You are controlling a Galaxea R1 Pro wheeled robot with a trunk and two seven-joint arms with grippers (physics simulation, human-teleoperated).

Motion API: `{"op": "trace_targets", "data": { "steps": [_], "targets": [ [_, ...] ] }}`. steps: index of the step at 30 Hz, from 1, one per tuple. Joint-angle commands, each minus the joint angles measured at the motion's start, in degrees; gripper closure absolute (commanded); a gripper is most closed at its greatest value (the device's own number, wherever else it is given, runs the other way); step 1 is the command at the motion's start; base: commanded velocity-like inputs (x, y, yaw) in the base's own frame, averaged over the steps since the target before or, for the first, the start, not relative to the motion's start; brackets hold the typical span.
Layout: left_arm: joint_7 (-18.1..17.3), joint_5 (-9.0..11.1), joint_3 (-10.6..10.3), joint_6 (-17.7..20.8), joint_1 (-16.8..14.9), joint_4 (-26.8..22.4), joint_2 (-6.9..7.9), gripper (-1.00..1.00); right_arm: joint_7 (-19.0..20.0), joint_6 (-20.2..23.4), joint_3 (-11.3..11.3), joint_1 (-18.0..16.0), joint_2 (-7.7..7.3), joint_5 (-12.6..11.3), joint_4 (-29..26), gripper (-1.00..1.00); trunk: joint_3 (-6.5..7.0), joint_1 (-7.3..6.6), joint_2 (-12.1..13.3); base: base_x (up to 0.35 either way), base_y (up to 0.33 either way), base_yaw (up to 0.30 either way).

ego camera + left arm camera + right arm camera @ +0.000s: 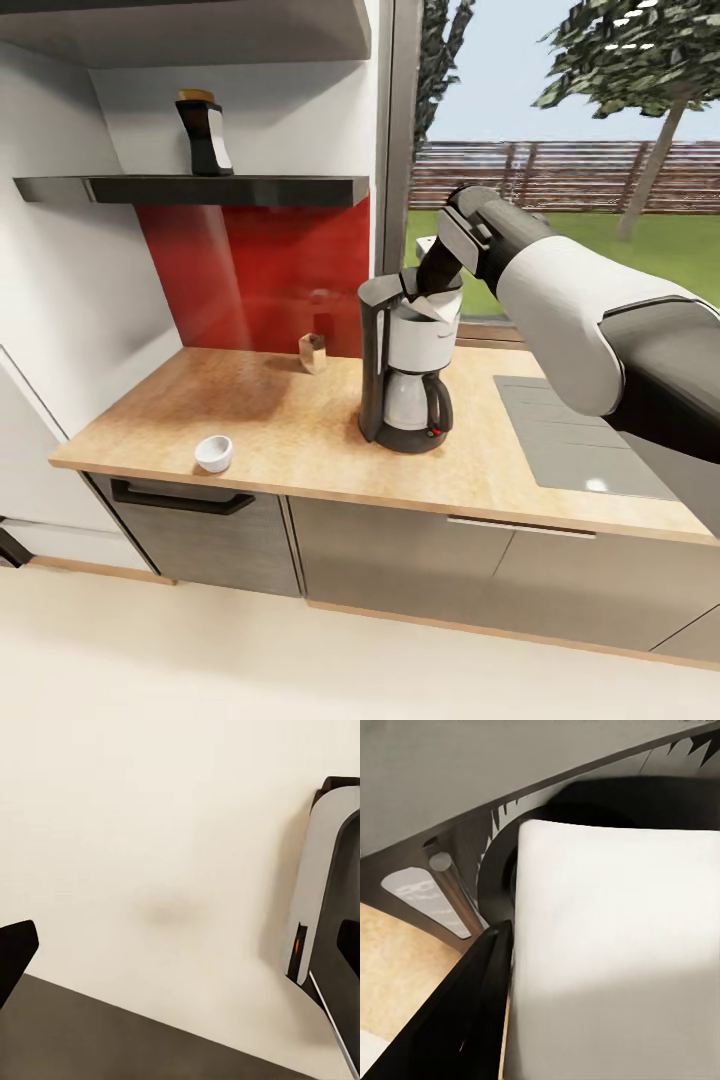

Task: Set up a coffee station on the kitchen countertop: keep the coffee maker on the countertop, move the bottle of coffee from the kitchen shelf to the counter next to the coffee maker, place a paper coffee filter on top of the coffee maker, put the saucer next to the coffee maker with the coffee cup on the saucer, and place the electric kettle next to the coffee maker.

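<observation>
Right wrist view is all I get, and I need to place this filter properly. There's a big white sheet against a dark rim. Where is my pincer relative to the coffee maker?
Observer: The right pincer is at the top of the coffee maker, with the paper filter at its rim.
Operator: Is the coffee bottle down yet?
Observer: No, the coffee bottle stands on the shelf.
Operator: And the cup?
Observer: The white cup sits near the counter's front-left edge.

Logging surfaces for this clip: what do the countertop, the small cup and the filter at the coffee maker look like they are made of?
Countertop: light wood or wood laminate, matte, with visible grain. Cup: white and smooth, probably glazed ceramic, though the render leaves it open. Filter: flat, matte white sheet, looks like paper, held by the right gripper over the coffee maker.
</observation>
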Motion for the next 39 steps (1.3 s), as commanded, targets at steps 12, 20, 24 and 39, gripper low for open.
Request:
{"op": "trace_targets", "data": {
  "steps": [12,20,24,39],
  "targets": [
    [0.0,-0.1,0.5,-0.2,0.0,0.0,-0.02,-1.00,0.1,0.2,0.5,-0.1,0.00,0.0,0.0,1.00,-0.12,0.03,-0.1,0.000,0.002,0.000],
    [0.0,-0.1,0.5,-0.2,0.0,0.0,-0.01,-1.00,0.0,0.2,0.5,-0.1,0.00,0.0,0.0,-1.00,-0.12,0.03,-0.1,0.000,0.000,0.000],
    [0.0,-0.1,0.5,-0.2,0.0,0.0,0.00,-1.00,0.0,0.2,0.5,-0.1,0.00,0.0,0.0,-1.00,-0.12,0.03,-0.1,0.000,0.000,0.000],
    [0.0,-0.1,0.4,-0.3,0.0,0.0,0.00,-1.00,0.0,0.2,0.5,-0.1,0.00,0.0,0.0,-1.00,-0.12,0.03,-0.1,0.000,0.000,0.000]
  ]
}}
